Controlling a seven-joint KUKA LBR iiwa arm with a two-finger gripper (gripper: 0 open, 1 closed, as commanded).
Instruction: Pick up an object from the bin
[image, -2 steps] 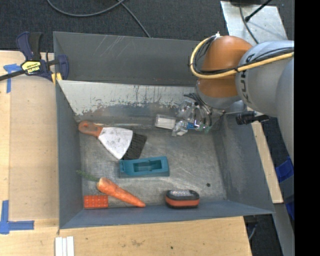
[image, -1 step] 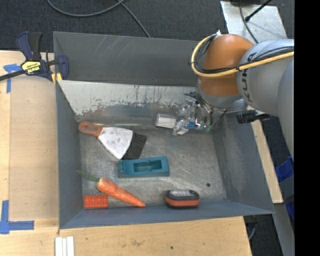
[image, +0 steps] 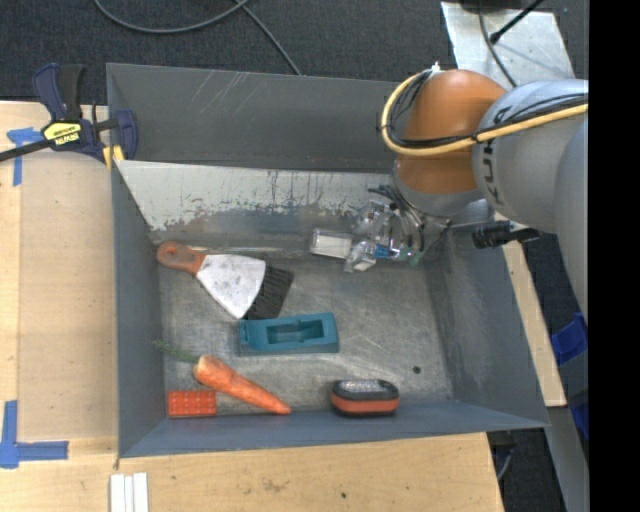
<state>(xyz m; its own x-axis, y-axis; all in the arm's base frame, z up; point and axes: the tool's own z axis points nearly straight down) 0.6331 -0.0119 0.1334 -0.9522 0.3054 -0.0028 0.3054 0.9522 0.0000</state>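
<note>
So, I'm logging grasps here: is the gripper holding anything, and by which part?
Cannot be told: the gripper hangs near the back wall, apart from the brush.

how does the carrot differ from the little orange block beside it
The carrot is long and tapered, with a green stalk at its thick end; the orange block is short and rectangular. The carrot lies slantwise, its tip pointing toward the front wall of the bin; the orange block lies square to that wall. Both are orange and lie near the bin's front left corner.

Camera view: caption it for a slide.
Tool near the grey bin's far wall; brush, teal block, carrot and orange brick lie loose.
</note>
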